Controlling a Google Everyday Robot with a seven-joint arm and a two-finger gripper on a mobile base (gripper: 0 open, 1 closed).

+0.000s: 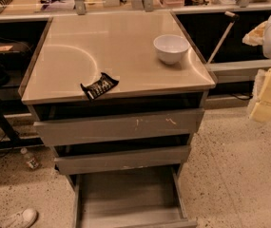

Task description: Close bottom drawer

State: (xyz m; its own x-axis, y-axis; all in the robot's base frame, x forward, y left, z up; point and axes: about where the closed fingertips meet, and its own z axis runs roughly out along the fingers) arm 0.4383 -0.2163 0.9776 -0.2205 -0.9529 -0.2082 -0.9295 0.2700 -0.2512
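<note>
Now bottom drawer (pixel 128 196) pulled out (lowest of three); claw unseen, state untellable.

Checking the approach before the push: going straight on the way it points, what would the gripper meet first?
The gripper, at the right edge, seems angled down-left; likely the speckled floor first, not the bottom drawer. Depth unclear.
</note>
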